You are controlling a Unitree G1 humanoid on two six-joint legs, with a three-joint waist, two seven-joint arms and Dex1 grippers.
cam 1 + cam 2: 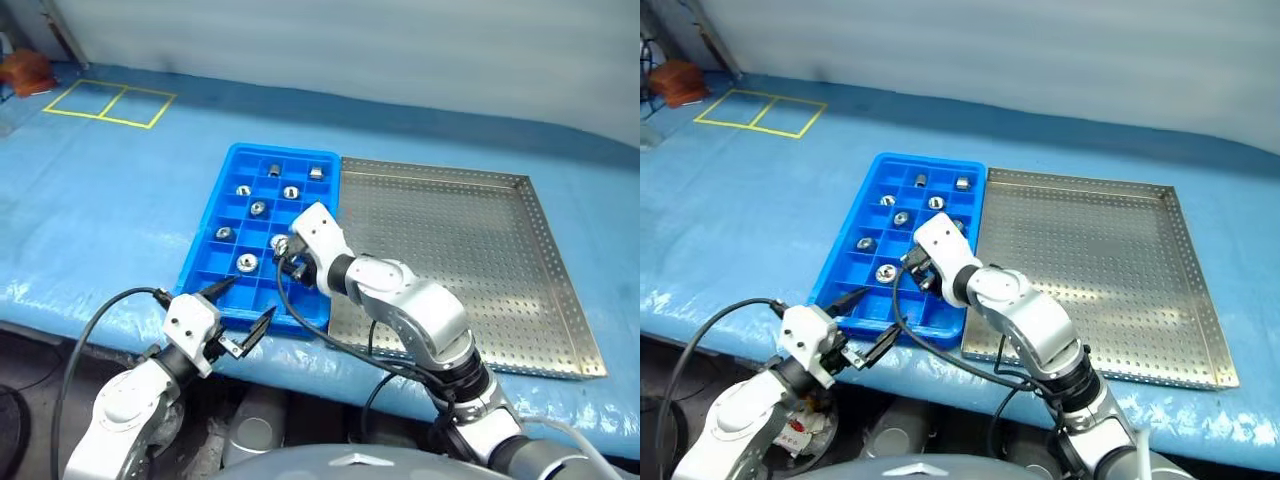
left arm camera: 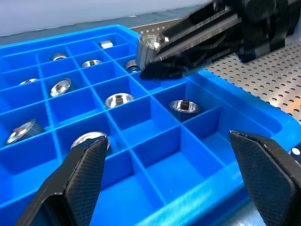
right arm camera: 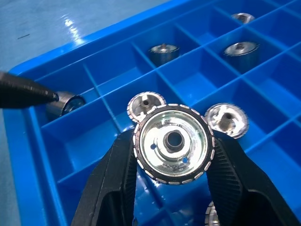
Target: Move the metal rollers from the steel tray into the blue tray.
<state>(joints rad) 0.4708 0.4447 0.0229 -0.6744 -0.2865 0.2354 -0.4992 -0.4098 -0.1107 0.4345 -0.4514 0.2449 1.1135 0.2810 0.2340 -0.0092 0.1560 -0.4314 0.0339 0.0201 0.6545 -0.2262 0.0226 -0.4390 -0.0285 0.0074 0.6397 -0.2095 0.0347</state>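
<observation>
Here the right gripper (image 3: 173,155) pinches a round shiny metal roller (image 3: 174,143) over the blue tray (image 1: 205,215) with square boxes; the left gripper (image 1: 243,310) is wide open.

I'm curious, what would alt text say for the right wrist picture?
The right tool pinches a shiny metal roller between two black fingers, above the blue tray of square compartments. Several compartments already hold rollers, and a black fingertip of the other tool pokes in from the side.
</observation>
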